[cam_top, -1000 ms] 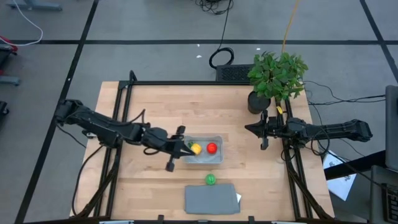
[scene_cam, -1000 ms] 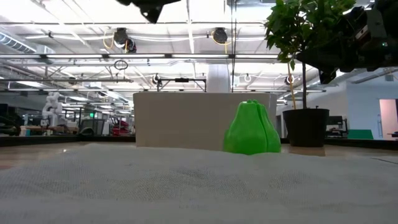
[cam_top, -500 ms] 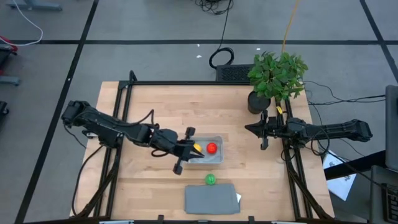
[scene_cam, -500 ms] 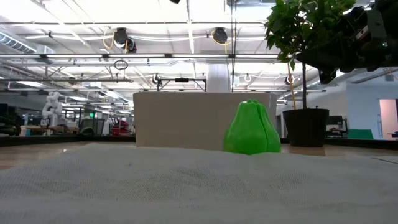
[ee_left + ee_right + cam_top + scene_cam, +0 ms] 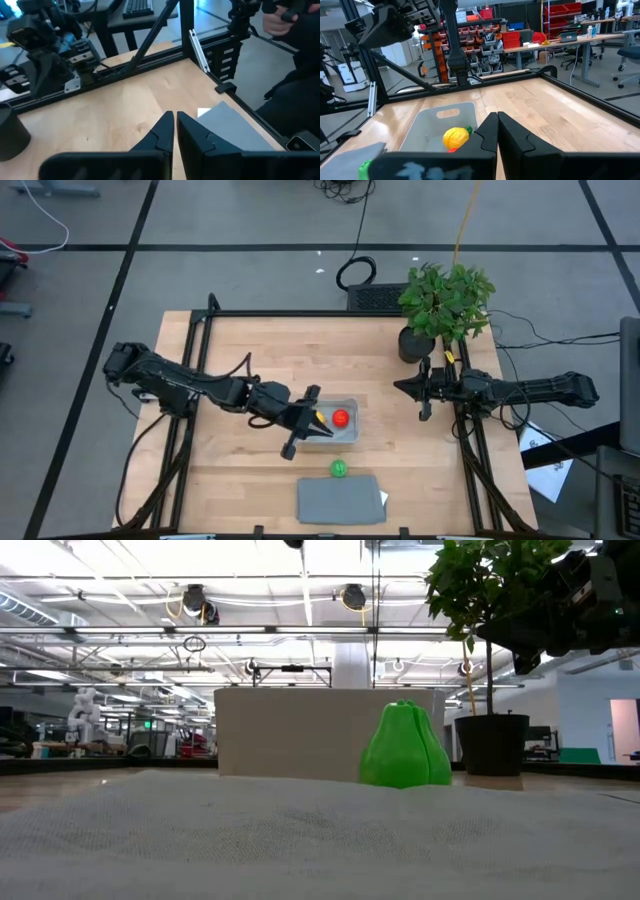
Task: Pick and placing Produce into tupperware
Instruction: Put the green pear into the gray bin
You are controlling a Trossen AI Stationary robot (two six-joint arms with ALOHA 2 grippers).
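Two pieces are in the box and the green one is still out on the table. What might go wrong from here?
1. The left tool, fingers shut, sits over the tupperware edge; moving off low could drag the light box or knock out the yellow piece or red piece.
2. The green piece lies right beside the grey cloth, so a descending finger may catch the cloth.
3. Being rounded, the green piece may roll if nudged.

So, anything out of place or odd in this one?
Nothing damaged or spilled. The green produce sits on the table outside the tupperware, beside the grey cloth, while the yellow and red pieces are inside.
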